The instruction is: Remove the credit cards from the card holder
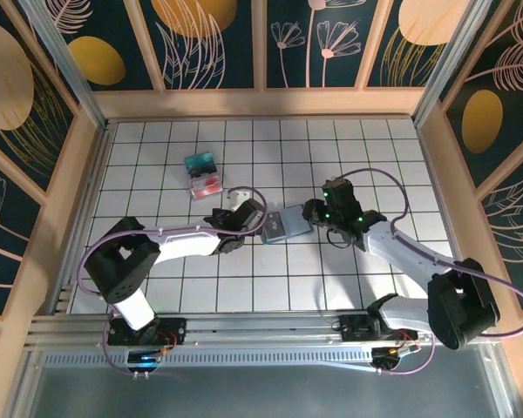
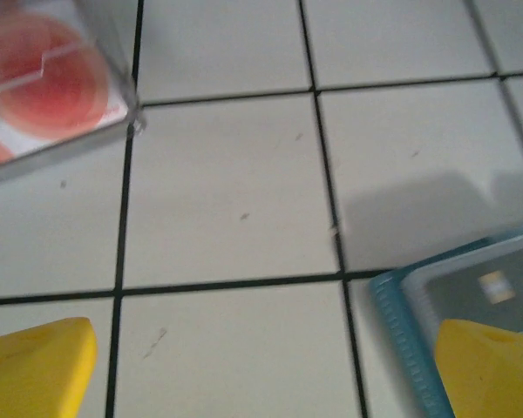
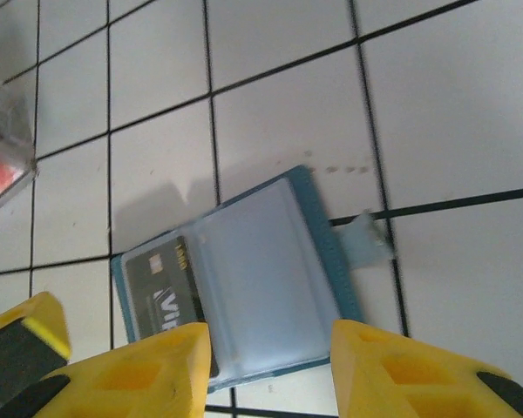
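Card holder (image 1: 288, 225), slate-blue, lies open and flat on tiled table (image 1: 244, 287) near centre, between the two grippers. One credit card (image 3: 161, 292), dark face w/ gold chip, sits in a pocket at one end, part-covered by a clear window; whether more cards are inside can't be told. Right gripper (image 3: 270, 366) hovers over holder's near edge, jaws part-spread, nothing pinched. Left gripper (image 2: 261, 374) is spread wide and empty, one finger in front of holder's corner. Clear case (image 1: 202, 174) w/ teal and red-pink contents lies well apart, toward back-left.

Risks (judgement):
- Holder looks soft and light, so a pull on the card alone may drag the whole thing across the tiles unless the other arm pins it.
- Card is thin and flush in its pocket, so pads may close on window or fabric instead and slip off.
- Grippers work close together at the holder and may collide.

Views:
- Right wrist gives card, pocket layout and small tab (image 3: 366, 239) at holder's side, all too coarse in top ext.
- Top ext. gives both arms' approach and case's position rel. to holder.
- Left wrist gives holder's ribbed corner close up.
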Available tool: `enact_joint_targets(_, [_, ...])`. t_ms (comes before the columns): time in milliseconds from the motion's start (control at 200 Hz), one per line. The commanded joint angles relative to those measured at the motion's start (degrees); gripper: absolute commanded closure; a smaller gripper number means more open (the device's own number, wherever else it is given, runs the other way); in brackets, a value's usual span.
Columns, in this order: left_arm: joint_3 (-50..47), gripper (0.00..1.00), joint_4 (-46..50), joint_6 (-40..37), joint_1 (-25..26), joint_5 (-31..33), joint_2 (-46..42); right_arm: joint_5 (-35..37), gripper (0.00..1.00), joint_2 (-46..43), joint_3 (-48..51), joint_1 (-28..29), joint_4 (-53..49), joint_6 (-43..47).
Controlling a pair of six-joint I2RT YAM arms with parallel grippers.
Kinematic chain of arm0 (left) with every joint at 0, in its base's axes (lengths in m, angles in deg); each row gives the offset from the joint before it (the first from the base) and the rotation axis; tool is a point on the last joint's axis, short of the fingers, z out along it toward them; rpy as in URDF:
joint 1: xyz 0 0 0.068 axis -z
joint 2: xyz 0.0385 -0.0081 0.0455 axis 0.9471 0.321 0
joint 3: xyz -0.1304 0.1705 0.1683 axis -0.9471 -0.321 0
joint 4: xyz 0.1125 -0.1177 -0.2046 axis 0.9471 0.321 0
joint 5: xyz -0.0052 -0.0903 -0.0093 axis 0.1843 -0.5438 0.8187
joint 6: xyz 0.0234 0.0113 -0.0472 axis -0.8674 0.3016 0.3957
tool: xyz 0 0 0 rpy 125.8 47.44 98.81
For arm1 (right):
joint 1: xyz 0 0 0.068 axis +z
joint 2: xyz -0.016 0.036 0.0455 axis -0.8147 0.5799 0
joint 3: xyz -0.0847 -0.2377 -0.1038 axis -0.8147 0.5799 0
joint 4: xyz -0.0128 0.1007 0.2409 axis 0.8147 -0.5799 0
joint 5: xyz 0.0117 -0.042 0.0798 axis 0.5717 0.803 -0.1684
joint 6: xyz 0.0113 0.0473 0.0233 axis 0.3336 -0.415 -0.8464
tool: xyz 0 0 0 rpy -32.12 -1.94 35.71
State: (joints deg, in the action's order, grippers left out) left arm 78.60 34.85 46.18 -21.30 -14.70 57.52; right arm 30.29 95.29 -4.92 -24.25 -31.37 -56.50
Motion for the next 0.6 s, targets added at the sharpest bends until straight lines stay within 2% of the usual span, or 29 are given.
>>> enact_joint_targets(0, [-0.6, 0.01, 0.6, 1.7, -0.4, -2.8, -0.7, -4.6, 0.60, 3.0, -3.0, 1.5, 2.3, 1.8])
enact_joint_targets(205, [-0.4, 0.01, -1.6, 1.5, -1.1, -5.5, 0.7, -10.3, 0.64, 9.1, -6.1, 3.4, 2.2, 2.2])
enact_joint_targets(415, [1.0, 0.01, -2.2, 1.4, -1.5, -7.2, 4.7, -12.7, 0.71, 13.9, -8.5, 4.1, 1.3, 3.3])
enact_joint_targets(596, [1.7, 0.01, -1.4, 1.7, -1.9, -7.4, 6.4, -14.7, 0.72, 17.2, -9.4, 4.1, 1.4, 4.0])
